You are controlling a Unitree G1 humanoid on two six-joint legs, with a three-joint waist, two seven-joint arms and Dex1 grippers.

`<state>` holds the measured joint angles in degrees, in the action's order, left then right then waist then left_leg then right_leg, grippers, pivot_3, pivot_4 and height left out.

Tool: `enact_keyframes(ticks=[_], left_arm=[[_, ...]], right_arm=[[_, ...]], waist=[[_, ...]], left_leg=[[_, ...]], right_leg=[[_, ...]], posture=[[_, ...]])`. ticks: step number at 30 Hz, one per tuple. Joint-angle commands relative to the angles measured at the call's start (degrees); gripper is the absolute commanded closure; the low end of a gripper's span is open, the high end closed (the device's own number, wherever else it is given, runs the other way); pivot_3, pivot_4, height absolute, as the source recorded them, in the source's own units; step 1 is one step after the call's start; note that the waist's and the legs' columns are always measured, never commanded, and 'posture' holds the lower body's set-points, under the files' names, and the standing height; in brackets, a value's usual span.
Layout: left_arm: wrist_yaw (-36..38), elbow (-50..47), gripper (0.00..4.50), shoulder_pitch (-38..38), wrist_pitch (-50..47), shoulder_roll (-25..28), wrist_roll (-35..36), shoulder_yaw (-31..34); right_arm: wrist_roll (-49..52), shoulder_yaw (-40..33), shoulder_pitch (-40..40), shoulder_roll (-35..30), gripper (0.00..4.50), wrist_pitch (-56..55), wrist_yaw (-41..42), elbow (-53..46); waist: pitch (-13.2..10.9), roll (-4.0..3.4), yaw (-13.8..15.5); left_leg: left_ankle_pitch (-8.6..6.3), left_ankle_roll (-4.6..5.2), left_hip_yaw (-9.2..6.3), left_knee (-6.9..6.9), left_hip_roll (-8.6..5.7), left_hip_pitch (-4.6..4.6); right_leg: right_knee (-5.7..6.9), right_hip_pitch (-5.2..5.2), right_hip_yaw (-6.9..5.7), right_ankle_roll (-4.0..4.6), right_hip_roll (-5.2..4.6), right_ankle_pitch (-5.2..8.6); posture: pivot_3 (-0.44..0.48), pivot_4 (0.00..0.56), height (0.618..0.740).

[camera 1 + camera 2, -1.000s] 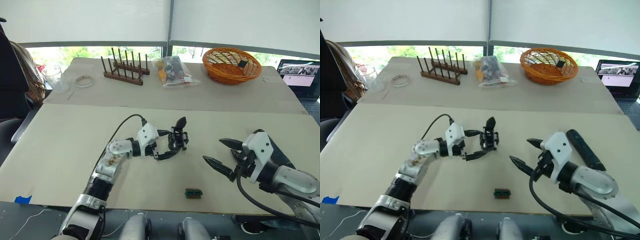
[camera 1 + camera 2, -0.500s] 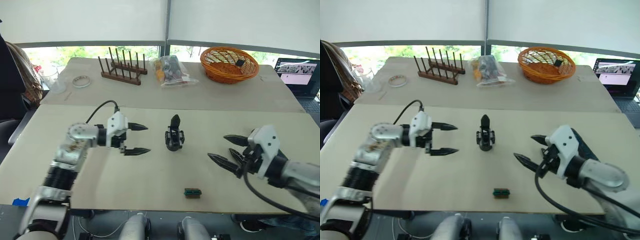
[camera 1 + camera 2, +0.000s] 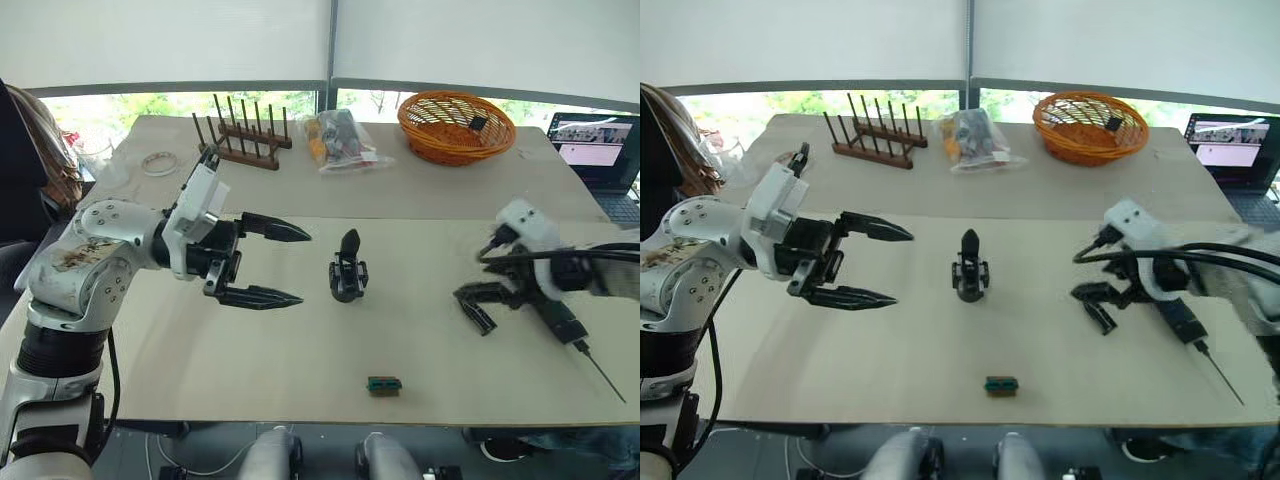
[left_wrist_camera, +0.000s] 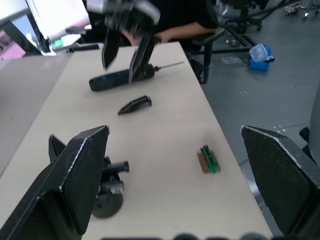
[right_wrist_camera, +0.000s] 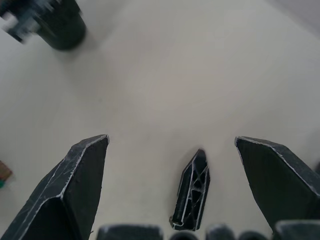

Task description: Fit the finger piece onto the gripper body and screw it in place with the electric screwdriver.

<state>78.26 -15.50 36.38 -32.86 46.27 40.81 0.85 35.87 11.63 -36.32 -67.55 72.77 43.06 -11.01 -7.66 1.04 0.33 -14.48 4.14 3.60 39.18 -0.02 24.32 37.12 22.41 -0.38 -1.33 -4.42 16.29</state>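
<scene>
Below the spread right end effector [image 5: 170,200] lies the finger piece [image 5: 192,189] (black, ribbed, tapered).

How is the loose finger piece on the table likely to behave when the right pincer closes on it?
The finger piece looks like thin ribbed plastic, so probably light and stiff. It lies flat on the table, so a low grip may make it skid rather than lift. Its taper could let it twist between the open right pincer fingers.
</scene>
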Motion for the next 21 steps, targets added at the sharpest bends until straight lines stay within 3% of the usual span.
enact_keyframes(ticks=[1, 9, 16, 21], left_arm=[[-1.16, -3.72, 0.02, -0.27, -1.09, 1.2, 1.65, 1.73], [0.5, -5.31, 0.02, -0.24, 0.93, 2.04, 1.39, 1.54], [0.63, -4.7, 0.02, 0.23, 2.69, 1.62, 0.16, 0.79], [0.19, -4.18, 0.0, 1.82, 2.59, 0.91, 0.1, 0.16]], right_arm=[[-7.1, 8.14, -5.34, 0.19, 0.0, 2.24, 1.83, 7.45], [-16.75, 21.4, -13.94, 4.66, 0.0, 1.31, 9.64, 22.68], [-19.84, 25.99, -15.58, 5.43, 0.0, 1.87, 15.56, 20.98], [-21.76, 25.93, -12.05, 5.93, 1.5, 1.45, 15.13, 19.77]], waist=[[-0.02, -0.04, 0.18], [-0.03, -0.05, 0.29], [-0.04, -0.06, 0.2], [-0.04, -0.06, 0.42]], left_leg=[[0.03, -0.05, 0.02, 0.0, -0.03, 0.02], [-0.02, 0.04, 0.07, 0.02, -0.06, 0.03], [-0.02, 0.05, 0.07, 0.02, -0.04, 0.03], [-0.02, 0.05, 0.06, 0.02, -0.06, 0.04]], right_leg=[[0.01, 0.06, -0.03, -0.01, 0.0, 0.0], [-0.02, 0.06, -0.05, -0.02, 0.0, 0.0], [0.02, 0.09, -0.05, -0.02, 0.02, 0.0], [0.03, 0.08, -0.08, -0.02, -0.01, 0.0]], posture=[[0.0, 0.15, 0.74], [0.0, 0.15, 0.74], [0.0, 0.15, 0.74], [0.0, 0.15, 0.74]])
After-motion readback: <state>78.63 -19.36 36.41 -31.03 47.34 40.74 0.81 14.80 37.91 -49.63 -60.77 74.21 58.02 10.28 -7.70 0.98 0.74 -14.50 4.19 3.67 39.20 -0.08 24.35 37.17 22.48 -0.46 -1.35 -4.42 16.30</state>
